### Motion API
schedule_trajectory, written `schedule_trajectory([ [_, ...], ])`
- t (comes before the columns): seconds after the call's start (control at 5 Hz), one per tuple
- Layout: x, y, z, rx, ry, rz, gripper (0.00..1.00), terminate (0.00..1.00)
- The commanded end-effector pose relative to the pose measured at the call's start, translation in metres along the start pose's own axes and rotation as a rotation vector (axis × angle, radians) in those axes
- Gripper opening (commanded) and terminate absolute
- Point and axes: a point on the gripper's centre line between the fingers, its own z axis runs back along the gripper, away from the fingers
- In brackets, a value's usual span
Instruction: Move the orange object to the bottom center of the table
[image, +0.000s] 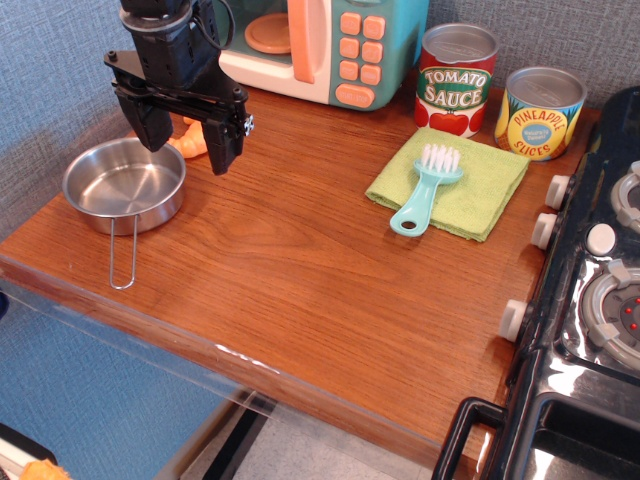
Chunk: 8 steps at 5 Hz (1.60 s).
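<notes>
The orange object (190, 142) is a small glossy toy croissant lying on the brown wood-grain table (290, 270) at the back left, next to the steel pan (124, 185). Only part of it shows, between the gripper's fingers. My gripper (188, 140) is black and hangs open over the croissant, one finger (150, 125) on its left and the other on its right. The fingers do not touch it.
A toy microwave (330, 45) stands at the back. Tomato sauce (455, 80) and pineapple (538, 112) cans stand back right. A teal brush (428, 190) lies on a green cloth (450, 180). A black toy stove (590, 300) fills the right edge.
</notes>
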Motion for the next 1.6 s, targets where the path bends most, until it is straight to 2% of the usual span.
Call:
schedule_trajectory([
  [0.0, 0.0, 0.0, 0.0, 0.0, 0.0, 0.0, 1.0, 0.0],
  [0.2, 0.015, 0.013, 0.0, 0.004, -0.009, 0.059, 1.0, 0.0],
  [0.6, 0.079, 0.053, -0.012, 0.036, -0.024, 0.212, 1.0, 0.0],
  [0.8, 0.106, 0.07, -0.028, 0.054, -0.012, 0.268, 1.0, 0.0],
  [1.2, 0.113, 0.069, -0.071, 0.069, 0.082, 0.277, 1.0, 0.0],
  [1.4, 0.109, 0.068, -0.082, 0.073, 0.112, 0.275, 1.0, 0.0],
])
